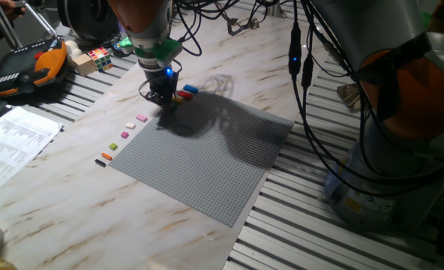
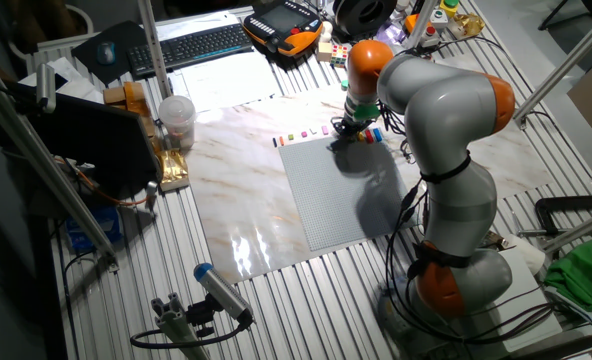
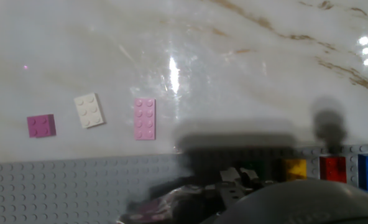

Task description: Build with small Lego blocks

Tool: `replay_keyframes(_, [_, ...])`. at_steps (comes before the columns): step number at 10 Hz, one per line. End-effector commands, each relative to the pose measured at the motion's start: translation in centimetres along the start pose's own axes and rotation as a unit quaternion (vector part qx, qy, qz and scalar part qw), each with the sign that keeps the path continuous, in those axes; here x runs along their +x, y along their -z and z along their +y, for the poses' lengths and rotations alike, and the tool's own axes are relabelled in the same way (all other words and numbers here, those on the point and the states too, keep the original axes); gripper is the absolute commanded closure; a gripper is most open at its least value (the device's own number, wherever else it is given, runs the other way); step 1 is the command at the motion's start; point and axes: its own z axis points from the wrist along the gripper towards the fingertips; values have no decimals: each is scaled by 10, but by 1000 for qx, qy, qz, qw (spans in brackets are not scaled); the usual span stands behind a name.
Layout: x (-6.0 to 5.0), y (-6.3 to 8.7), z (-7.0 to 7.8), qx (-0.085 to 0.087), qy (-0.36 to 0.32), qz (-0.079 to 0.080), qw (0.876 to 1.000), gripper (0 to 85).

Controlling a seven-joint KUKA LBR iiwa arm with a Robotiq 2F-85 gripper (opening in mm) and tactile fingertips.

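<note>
Baseplate (image 1: 207, 161) nearest, grey and studded, flat on the marble tabletop (image 1: 72, 202), bare but for a few bricks at the far corner. Along its left edge, just off the studs, a loose row of small Lego blocks: black (image 1: 100, 162), orange (image 1: 106, 156), green (image 1: 115, 145), magenta (image 1: 124, 135), white (image 1: 130, 125), pink (image 1: 142, 118). Probably laid singly and apart for easy picking, one at a time.

Farther on, at the plate's far corner, fingers (image 1: 162, 96) low over the edge, close beside yellow (image 1: 179, 97), red (image 1: 186, 94) and blue (image 1: 190, 89). Cannot tell whether spread, pressed together or pinching a brick: dark and blurred everywhere. Judged as working on a block at that corner, with the build hardly begun.

Beyond, puzzle cube (image 1: 98, 57) and orange pendant (image 1: 27, 67), well apart from the work.

Only in the hand view: brick shapes, with pink long and magenta squarer, and yellow, red and blue lined up at the plate's edge, on the studs. Only in the other fixed view: whole arm (image 2: 446, 110) bent over that corner, blocks mere specks.
</note>
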Motion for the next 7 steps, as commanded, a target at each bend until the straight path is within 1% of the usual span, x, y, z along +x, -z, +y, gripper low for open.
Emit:
replay_keyframes(1, [0,-1,0,0,0,0,1000,760])
replay_keyframes(4, [2,-4,-3,1,2,-2,1000,770])
replay_keyframes(7, [2,-7,-2,-3,1,-5,1000,783])
